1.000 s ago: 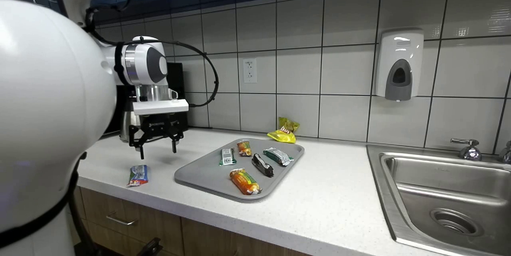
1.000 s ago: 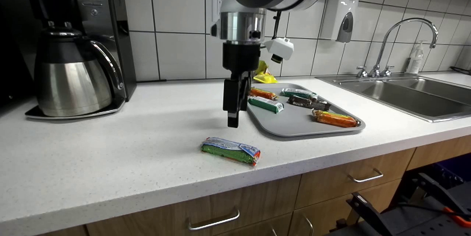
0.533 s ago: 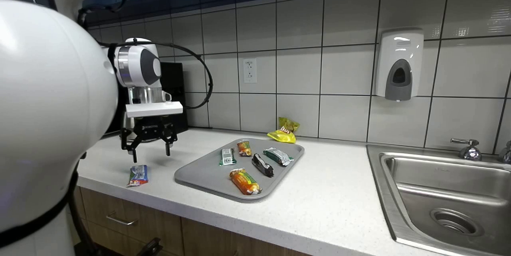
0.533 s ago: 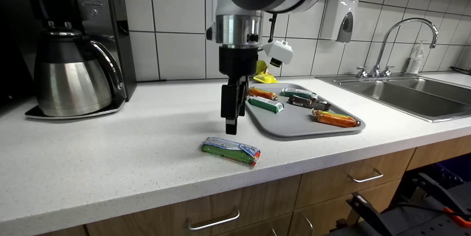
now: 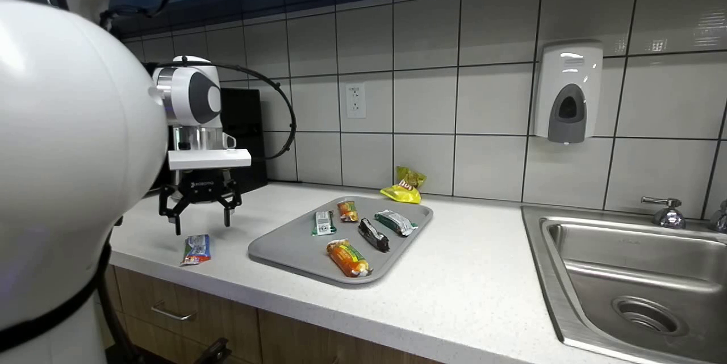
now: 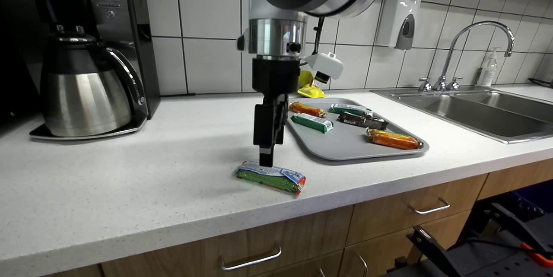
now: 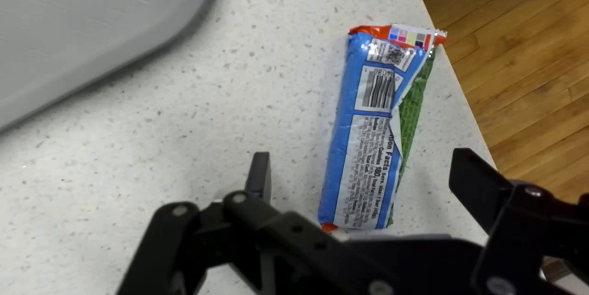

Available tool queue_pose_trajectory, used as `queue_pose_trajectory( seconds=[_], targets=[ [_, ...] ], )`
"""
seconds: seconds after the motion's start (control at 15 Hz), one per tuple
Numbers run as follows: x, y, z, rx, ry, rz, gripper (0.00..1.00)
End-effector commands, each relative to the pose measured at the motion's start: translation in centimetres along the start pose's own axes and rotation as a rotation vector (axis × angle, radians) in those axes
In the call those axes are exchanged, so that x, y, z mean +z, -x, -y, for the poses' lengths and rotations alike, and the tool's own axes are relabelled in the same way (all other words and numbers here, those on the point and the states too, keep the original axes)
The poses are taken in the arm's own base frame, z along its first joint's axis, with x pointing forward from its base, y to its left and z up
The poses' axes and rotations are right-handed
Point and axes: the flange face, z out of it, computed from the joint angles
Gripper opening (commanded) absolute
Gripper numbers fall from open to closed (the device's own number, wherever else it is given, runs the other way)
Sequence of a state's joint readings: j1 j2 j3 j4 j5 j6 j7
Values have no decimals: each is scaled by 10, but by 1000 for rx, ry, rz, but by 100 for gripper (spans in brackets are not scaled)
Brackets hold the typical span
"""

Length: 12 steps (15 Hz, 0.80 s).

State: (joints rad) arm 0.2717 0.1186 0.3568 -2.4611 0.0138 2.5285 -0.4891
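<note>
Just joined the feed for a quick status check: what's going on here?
A Franka arm stands at a kitchen countertop. Its gripper is open and empty and hovers close to a blue-and-green wrapped snack bar; the wrist view shows the bar in the gap between its jaws, not gripped. The gray tray nearby holds two orange packets, two green-and-white packets and a dark brown bar. A yellow bag lies just behind the tray.
</note>
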Motion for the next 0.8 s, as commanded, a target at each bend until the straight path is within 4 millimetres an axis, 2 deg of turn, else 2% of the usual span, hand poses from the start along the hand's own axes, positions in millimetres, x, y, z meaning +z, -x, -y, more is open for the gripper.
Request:
queue_pose_trajectory(
  seconds=[0.0,0.4,0.73],
  targets=[
    [-1,5,11,-20,7,-2,100],
    [8,7,18,-27,2,14,100],
    [13,7,15,-15,-4,12,100]
  ],
)
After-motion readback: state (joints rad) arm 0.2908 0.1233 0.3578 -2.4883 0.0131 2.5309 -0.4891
